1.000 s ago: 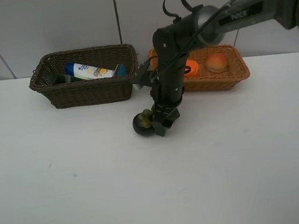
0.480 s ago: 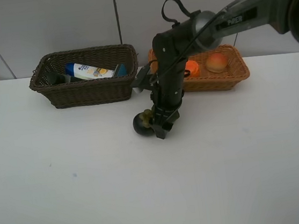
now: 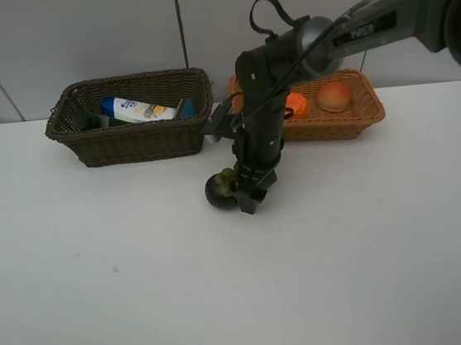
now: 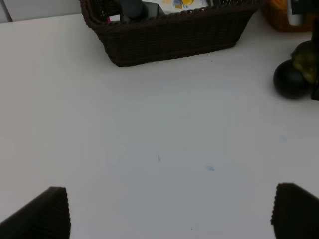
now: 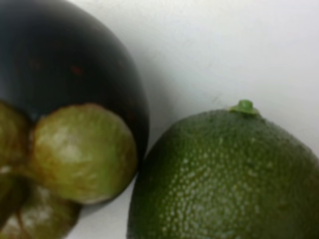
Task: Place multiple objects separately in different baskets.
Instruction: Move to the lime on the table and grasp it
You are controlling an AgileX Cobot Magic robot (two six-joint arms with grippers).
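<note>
A dark brown wicker weave was shown on one basket (image 3: 131,142) and a light orange-tan weave on the other basket (image 3: 350,121), both against the plain white table (image 3: 229,306). The bottle (image 3: 142,109) was seen as white with a blue cap and yellow-orange print, the orange (image 3: 295,103) as bright orange, the peach (image 3: 334,96) as yellow-orange flushed red. The mangosteen (image 5: 65,64) was rendered near-black purple with olive-brown lobes, the citrus (image 5: 224,174) deep green and finely pebbled.

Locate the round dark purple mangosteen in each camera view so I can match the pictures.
Exterior high: the round dark purple mangosteen sits near centre, just before the dark brown wicker basket's right end.
Left wrist: small, off that basket's far corner.
Right wrist: close up, filling much of the picture, sepals showing.
Shared landmark: the bumpy green citrus right beside it.
</note>
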